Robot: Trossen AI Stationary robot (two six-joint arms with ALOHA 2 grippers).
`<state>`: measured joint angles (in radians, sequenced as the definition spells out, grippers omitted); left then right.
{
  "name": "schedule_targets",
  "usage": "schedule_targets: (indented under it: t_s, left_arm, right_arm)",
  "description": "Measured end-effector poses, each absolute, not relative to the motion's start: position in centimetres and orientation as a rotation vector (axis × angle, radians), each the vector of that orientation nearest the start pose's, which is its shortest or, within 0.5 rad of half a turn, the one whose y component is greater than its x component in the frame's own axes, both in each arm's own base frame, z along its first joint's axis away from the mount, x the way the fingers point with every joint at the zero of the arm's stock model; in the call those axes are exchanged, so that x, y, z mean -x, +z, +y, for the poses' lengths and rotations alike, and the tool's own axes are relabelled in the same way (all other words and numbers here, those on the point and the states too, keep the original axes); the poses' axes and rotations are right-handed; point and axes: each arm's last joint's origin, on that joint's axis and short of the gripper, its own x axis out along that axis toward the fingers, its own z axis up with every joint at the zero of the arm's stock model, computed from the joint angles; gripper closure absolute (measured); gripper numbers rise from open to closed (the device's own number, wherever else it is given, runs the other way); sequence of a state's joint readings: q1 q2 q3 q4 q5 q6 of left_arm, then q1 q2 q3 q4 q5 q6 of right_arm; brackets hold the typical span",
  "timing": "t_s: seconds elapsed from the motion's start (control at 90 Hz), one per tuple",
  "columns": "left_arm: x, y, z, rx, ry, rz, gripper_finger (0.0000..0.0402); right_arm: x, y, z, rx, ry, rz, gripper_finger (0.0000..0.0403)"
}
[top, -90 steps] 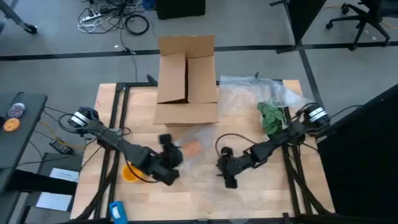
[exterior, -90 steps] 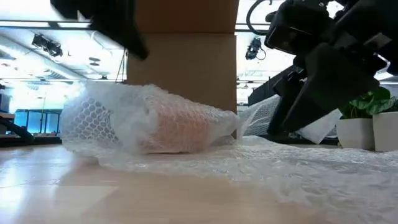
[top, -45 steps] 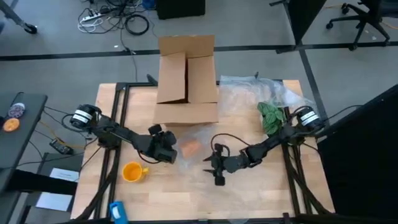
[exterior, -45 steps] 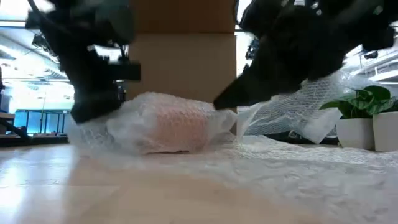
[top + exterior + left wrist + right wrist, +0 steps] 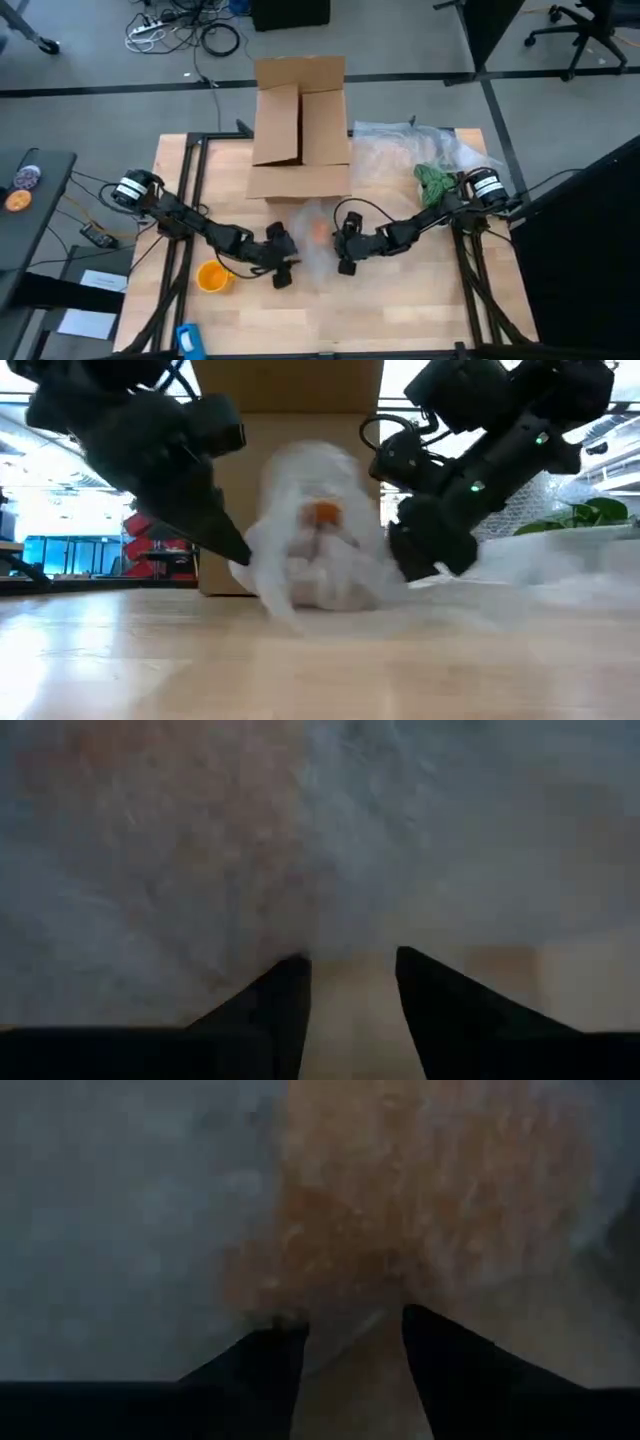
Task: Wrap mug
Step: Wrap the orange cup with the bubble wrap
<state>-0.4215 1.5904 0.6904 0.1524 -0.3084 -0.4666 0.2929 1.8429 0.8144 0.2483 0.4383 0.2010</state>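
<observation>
L arm reaching in from my left, elbow low, wrist angled toward table centre. L gripper (image 5: 283, 262) down near tabletop, fingers (image 5: 270, 1010) slightly apart, narrow gap, tips close together. R arm stretched in from my right, forearm nearly level, cable looped above wrist. R gripper (image 5: 345, 247) facing L one across small gap, fingers (image 5: 450, 1370) also slightly parted. Low view: both grippers tilted inward, L (image 5: 225, 535), R (image 5: 420, 555). Can't tell if either pinches anything.
</observation>
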Motion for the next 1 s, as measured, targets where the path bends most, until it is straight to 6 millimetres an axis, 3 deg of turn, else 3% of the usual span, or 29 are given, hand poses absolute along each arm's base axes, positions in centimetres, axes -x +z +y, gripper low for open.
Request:
schedule_targets:
  t_s: [0.167,0.278,0.411,0.533,0.622,0.778,0.9,1.0]
  left_arm:
    - [-26.6,16.5,-12.1,0.126,0.012,0.804,0.0269]
    - [-25.7,18.7,-11.6,0.051,0.056,0.837,0.0269]
    - [-24.8,20.8,-9.8,-0.061,0.227,0.762,0.0269]
    - [-25.5,21.0,-7.6,-0.124,0.316,0.755,0.0269]
    - [-26.7,20.3,-6.2,-0.128,0.348,0.722,0.0269]
    - [-29.0,18.0,-4.1,-0.093,0.415,0.701,0.0269]
    - [-30.7,15.9,-3.9,-0.033,0.362,0.69,0.0269]
    - [-31.7,14.1,-4.2,0.003,0.327,0.681,0.0269]
  right_arm:
    - [-31.5,12.4,8.8,0.076,-0.125,0.779,0.026]
    - [-30.6,14.6,9.3,0.058,-0.081,0.773,0.0261]
    - [-29.6,17.2,10.4,0.012,-0.037,0.697,0.0262]
    - [-29.6,18.9,12.0,-0.04,0.021,0.561,0.0265]
    - [-30.3,18.8,13.1,-0.059,0.058,0.472,0.0267]
    - [-31.6,15.8,14.0,-0.102,0.044,0.443,0.0273]
    - [-32.4,13.4,13.5,-0.119,-0.096,0.445,0.0279]
    - [-32.6,12.4,13.4,-0.15,-0.153,0.438,0.0286]
